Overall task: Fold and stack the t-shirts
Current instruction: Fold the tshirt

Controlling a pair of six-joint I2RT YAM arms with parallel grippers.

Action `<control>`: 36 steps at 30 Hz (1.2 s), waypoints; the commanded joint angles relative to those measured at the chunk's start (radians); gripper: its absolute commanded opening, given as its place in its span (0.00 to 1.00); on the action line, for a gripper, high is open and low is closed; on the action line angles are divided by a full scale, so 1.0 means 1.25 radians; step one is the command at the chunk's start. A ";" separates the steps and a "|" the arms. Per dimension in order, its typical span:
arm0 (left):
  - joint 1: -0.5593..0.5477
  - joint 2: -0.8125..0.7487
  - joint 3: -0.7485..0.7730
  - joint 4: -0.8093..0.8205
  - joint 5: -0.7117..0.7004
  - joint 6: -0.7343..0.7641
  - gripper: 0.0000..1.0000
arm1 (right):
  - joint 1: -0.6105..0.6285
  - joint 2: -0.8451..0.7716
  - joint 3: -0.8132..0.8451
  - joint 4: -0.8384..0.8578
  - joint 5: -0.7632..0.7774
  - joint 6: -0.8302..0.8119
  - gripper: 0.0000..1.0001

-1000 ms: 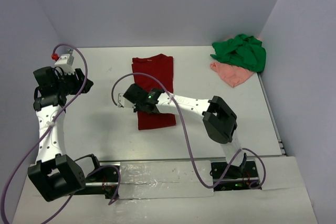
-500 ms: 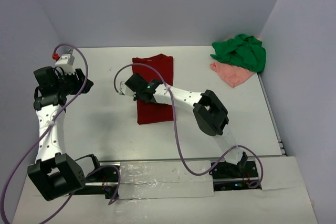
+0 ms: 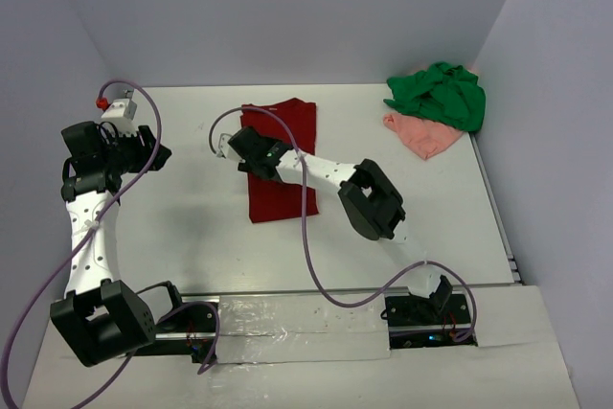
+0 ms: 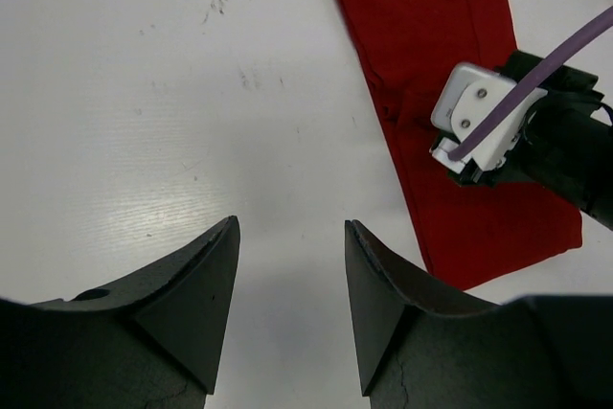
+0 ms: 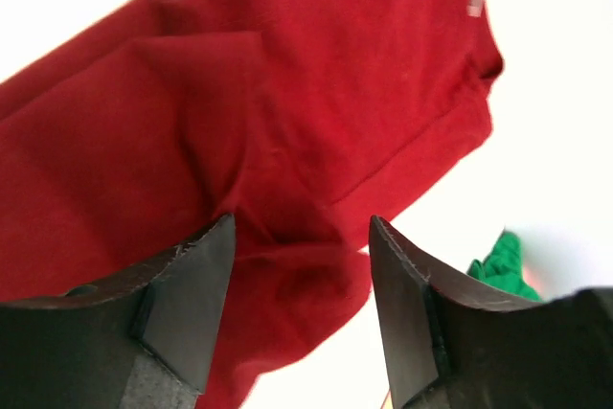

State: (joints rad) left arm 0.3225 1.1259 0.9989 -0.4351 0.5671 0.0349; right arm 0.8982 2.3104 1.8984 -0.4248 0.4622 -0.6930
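The dark red t-shirt (image 3: 278,200) lies flat on the desk (image 3: 192,227), folded into a narrow strip that runs from the middle toward the far edge, its collar end at the far side. The right arm reaches across it from the near right, and its purple cable (image 3: 308,227) loops over the strip's right side. The right gripper (image 3: 251,152) sits over the shirt's left edge, toward the far end. In the right wrist view its fingers (image 5: 182,304) stand spread above rumpled red cloth (image 5: 316,93), and nothing is pinched between them. The white block (image 4: 479,122) on that wrist covers part of the shirt as seen from the left wrist.

The left gripper (image 3: 153,153) hovers near the desk's left edge, well apart from the shirt. Its jaws are parted over bare white surface, with nothing in them.

The bright green t-shirt (image 3: 441,93) is bunched in the far right corner, lying on top of the pale pink t-shirt (image 3: 421,136), which shows at its near side. Both are well apart from the red one.
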 commanded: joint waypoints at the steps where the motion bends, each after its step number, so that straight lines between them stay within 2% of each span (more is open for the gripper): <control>1: 0.006 -0.017 0.005 0.001 0.032 0.013 0.57 | -0.009 -0.016 0.029 0.102 0.072 0.018 0.66; 8: 0.007 -0.023 -0.003 0.001 0.040 0.014 0.57 | 0.024 -0.203 -0.115 0.154 0.121 0.038 0.67; 12: 0.006 -0.029 -0.005 0.002 0.041 0.013 0.57 | 0.072 -0.310 -0.213 0.091 0.104 0.055 0.66; 19: 0.006 -0.032 -0.003 0.000 0.043 0.013 0.57 | 0.158 -0.425 -0.381 -0.016 0.037 0.139 0.65; 27: 0.006 -0.039 0.000 -0.005 0.045 0.013 0.58 | 0.230 -0.420 -0.516 -0.021 0.009 0.162 0.64; 36: 0.006 -0.047 -0.001 -0.003 0.046 0.014 0.58 | 0.237 -0.355 -0.535 0.002 -0.035 0.152 0.63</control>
State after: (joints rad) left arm 0.3225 1.0924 0.9985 -0.4389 0.5999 0.0387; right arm 1.1870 1.8534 1.2217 -0.4561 0.4419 -0.5133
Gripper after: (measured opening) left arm 0.578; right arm 0.632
